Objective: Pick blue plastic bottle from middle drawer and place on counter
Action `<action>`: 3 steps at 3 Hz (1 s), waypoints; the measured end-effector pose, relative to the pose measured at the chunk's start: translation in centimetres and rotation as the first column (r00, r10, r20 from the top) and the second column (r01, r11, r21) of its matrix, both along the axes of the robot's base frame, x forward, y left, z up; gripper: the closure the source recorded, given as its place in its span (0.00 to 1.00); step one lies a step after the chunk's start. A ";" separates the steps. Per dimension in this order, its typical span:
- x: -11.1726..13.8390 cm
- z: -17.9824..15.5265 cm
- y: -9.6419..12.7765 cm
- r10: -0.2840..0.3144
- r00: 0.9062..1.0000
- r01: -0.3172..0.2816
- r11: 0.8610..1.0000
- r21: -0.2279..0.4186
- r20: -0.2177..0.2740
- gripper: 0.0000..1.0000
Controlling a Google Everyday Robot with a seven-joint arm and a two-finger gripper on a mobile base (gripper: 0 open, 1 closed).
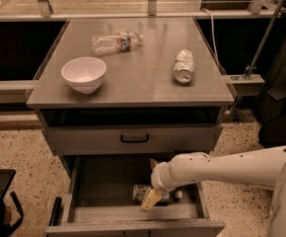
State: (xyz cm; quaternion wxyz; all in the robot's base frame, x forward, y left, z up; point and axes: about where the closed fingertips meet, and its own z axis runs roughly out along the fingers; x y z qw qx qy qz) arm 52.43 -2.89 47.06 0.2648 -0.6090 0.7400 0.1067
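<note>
The blue plastic bottle (139, 192) lies on its side on the floor of the open middle drawer (103, 186), white cap to the right, partly hidden by my gripper. My gripper (151, 182) reaches in from the right on a white arm and sits right over the bottle. Its fingers are spread, one tan fingertip (150, 200) in front of the bottle and the other behind it. The jaws are open and not closed on the bottle. The grey counter (138, 83) is the cabinet top above.
On the counter lie a white bowl (84, 74) at the left, a longer clear bottle with a red-and-blue label (116, 42) at the back, and a silvery can (184, 66) at the right. A shut shallower drawer with a black handle (134, 138) sits above the open one.
</note>
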 end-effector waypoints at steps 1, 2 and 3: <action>-0.4 -1.0 -0.3 -0.025 1.000 0.025 0.999 -0.037 0.001 0.00; -1.7 -4.0 -1.9 -0.122 0.992 0.119 0.989 -0.083 -0.025 0.00; -0.3 -3.9 -2.0 -0.126 0.992 0.128 0.987 -0.095 0.022 0.00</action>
